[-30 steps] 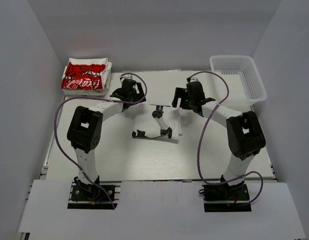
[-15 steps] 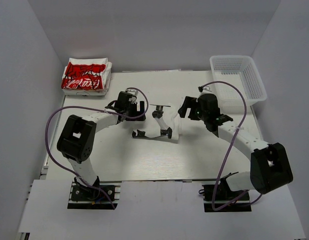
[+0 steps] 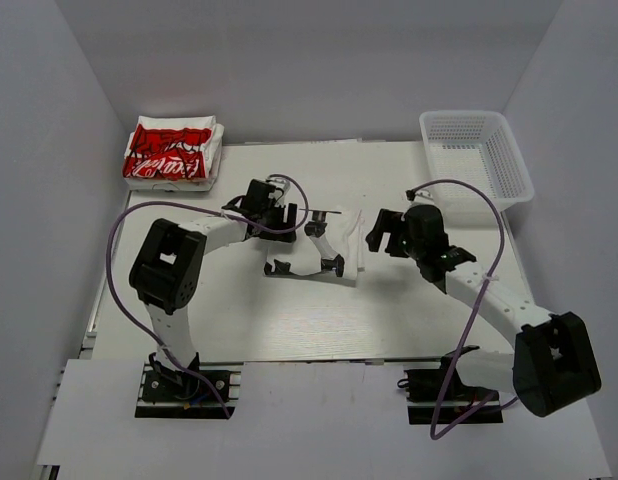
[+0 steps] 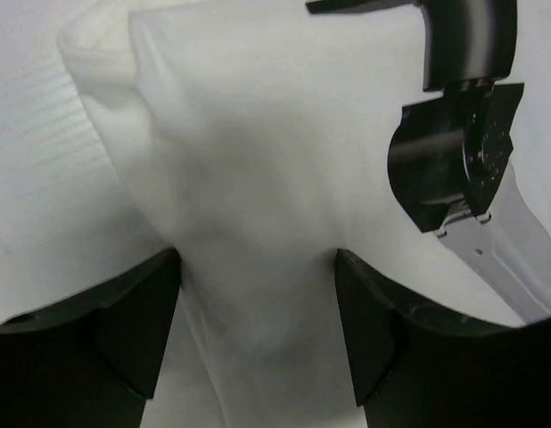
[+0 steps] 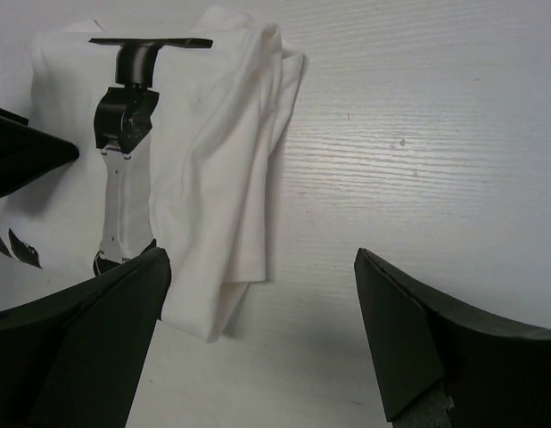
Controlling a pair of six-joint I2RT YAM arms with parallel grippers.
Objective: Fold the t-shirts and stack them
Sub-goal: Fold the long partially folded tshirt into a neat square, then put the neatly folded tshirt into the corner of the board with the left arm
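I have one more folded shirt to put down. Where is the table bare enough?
The table is bare in the near strip between the white t-shirt and the table's near edge. It is also bare along the far edge, between the folded stack and the basket. The middle is crowded: the left claw and right claw, both open, flank the white t-shirt.

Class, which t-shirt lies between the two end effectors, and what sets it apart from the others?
The white t-shirt in the middle, which has no red print. The red-printed t-shirts sit folded in a stack at the far left corner.
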